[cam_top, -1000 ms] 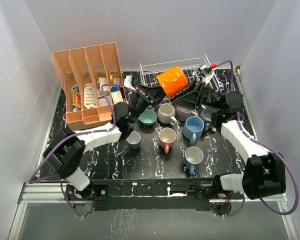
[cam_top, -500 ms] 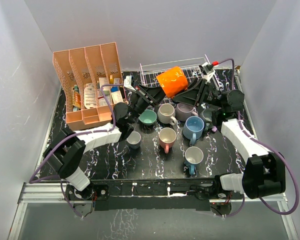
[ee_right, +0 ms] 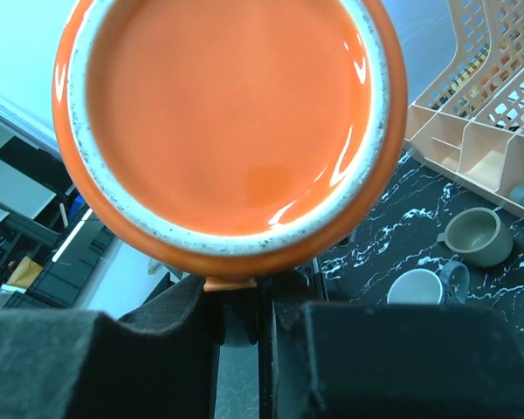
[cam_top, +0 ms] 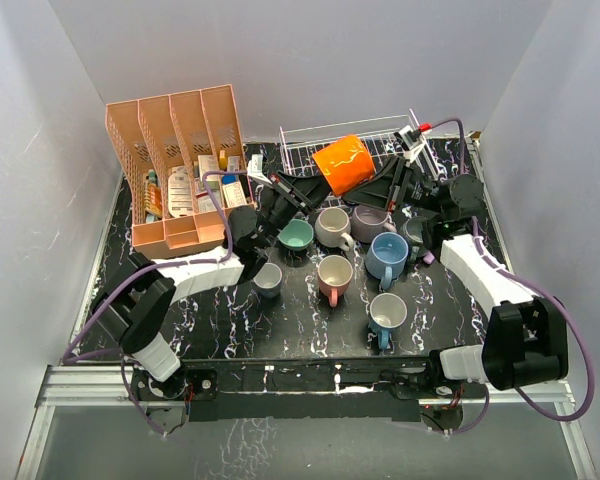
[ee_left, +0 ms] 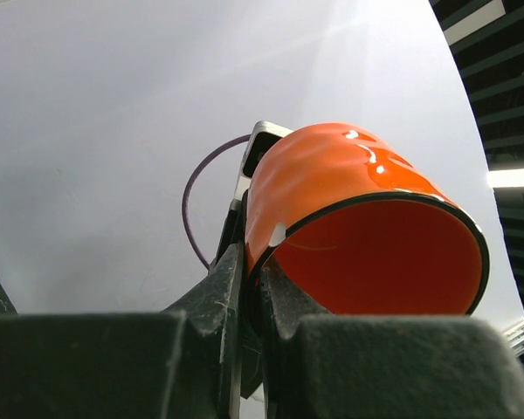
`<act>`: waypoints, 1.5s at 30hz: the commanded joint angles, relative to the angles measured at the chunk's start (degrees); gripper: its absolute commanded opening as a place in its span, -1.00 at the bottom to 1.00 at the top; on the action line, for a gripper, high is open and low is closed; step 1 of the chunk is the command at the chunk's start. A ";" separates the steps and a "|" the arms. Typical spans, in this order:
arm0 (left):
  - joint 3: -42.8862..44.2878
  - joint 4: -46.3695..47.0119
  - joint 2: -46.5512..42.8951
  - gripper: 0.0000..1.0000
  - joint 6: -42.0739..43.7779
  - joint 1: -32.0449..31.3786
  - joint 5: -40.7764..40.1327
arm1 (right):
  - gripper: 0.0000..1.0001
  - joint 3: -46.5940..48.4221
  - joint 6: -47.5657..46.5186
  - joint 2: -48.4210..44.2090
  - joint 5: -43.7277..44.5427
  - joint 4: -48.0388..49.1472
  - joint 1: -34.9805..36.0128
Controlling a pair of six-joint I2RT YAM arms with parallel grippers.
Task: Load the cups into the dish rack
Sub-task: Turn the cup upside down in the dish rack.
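The orange mug (cam_top: pixel 345 163) hangs between the left claw (ee_left: pixel 247 264), clamped on its rim, and the right claw (ee_right: pixel 244 301), seemingly pinching its handle, near the rack (cam_top: pixel 380 122), so 1 mistimed release could twist it onto cups (cam_top: pixel 332 225) below.

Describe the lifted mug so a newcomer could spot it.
Find the white wire rack at the far edge of the table. At its near side, an orange mug hangs in the air. It alone is raised and tipped sideways; the other mugs stand upright.
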 commanded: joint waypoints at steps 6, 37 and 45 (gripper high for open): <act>-3.89 9.81 -0.41 -0.50 1.05 0.04 0.95 | -0.85 -1.47 -2.15 -2.19 -0.52 4.82 -0.21; -0.22 -86.58 -38.30 0.64 64.27 16.26 -4.87 | -0.84 36.17 -64.11 30.04 30.45 -43.09 -10.84; -13.26 -80.53 -53.79 0.90 71.25 16.23 -13.69 | -0.84 48.61 -78.15 39.95 46.16 -51.28 -7.79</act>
